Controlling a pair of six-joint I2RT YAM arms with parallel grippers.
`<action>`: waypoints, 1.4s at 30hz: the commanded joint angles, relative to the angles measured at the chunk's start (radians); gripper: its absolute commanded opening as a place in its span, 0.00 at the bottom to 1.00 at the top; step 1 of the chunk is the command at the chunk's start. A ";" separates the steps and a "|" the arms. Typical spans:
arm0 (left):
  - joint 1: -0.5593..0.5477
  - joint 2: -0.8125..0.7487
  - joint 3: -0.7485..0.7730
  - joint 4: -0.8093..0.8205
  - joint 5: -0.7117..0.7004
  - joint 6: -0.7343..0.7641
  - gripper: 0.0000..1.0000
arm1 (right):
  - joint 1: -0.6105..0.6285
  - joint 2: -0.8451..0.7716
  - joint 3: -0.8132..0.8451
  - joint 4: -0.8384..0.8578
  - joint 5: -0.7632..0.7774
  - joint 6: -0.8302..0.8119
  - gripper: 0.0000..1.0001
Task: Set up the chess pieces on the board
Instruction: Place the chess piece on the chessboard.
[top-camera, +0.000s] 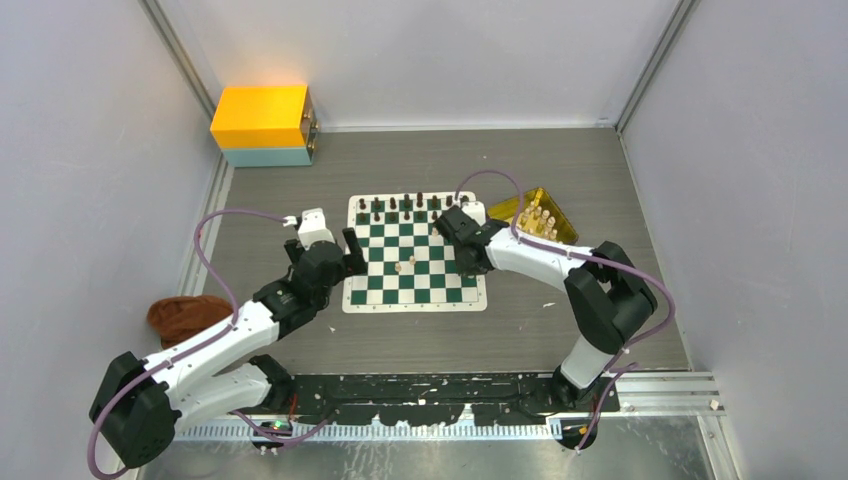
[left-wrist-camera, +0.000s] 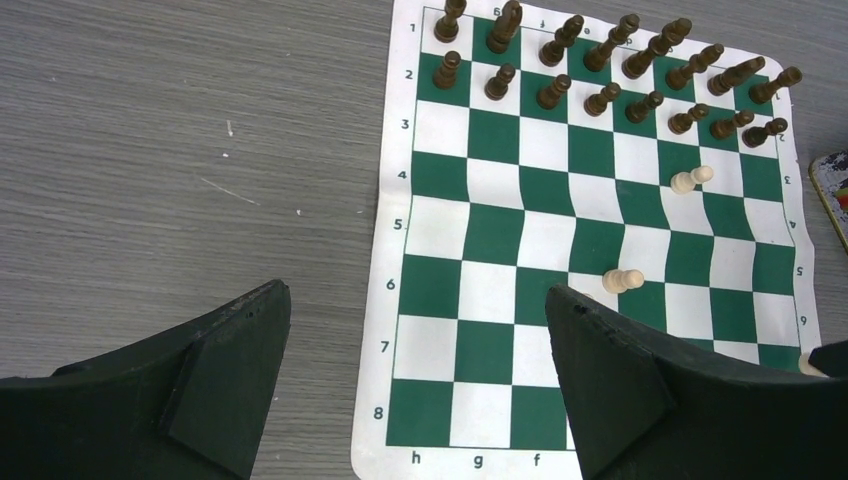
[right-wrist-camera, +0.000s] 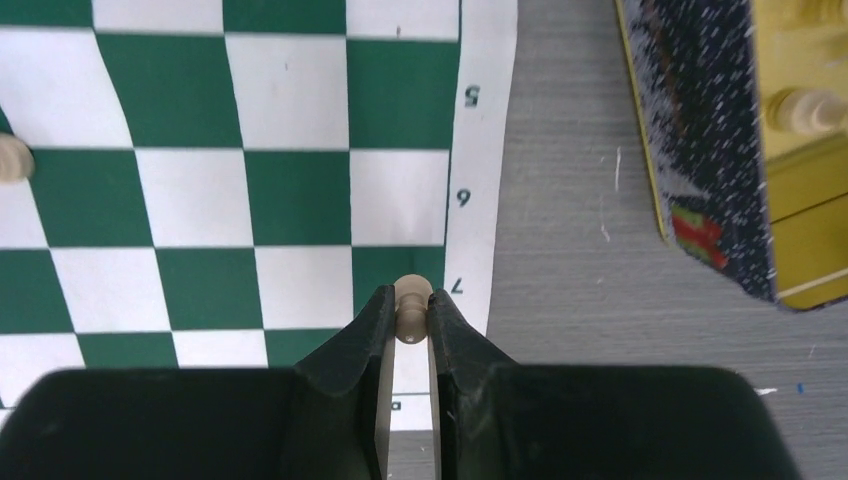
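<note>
The green and white board (top-camera: 380, 285) lies mid-table. Dark chess pieces (top-camera: 405, 205) fill its two far rows (left-wrist-camera: 600, 60). Two pale pawns (left-wrist-camera: 691, 179) (left-wrist-camera: 622, 281) stand upright on middle squares. My right gripper (top-camera: 467, 266) hangs over the board's right edge, shut on a pale pawn (right-wrist-camera: 413, 293) above the row marked 7; in the right wrist view the gripper (right-wrist-camera: 411, 300) pinches the pawn below its head. My left gripper (left-wrist-camera: 417, 295) stands open and empty over the board's left edge (top-camera: 354, 252).
A gold tray (top-camera: 560, 225) with more pale pieces (top-camera: 538, 220) sits just right of the board, its wall (right-wrist-camera: 700, 150) close to my right gripper. A yellow and blue box (top-camera: 262, 125) stands at the back left. A brown cloth (top-camera: 185, 315) lies at the left.
</note>
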 joint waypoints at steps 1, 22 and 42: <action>0.000 -0.010 0.003 0.036 -0.033 0.003 0.98 | 0.019 -0.068 -0.040 0.025 0.034 0.057 0.01; 0.000 -0.018 -0.002 0.032 -0.025 -0.002 0.98 | 0.035 -0.021 -0.039 0.073 -0.006 0.064 0.01; 0.000 -0.013 -0.011 0.036 -0.026 -0.005 0.98 | 0.043 -0.018 -0.071 0.105 -0.023 0.075 0.38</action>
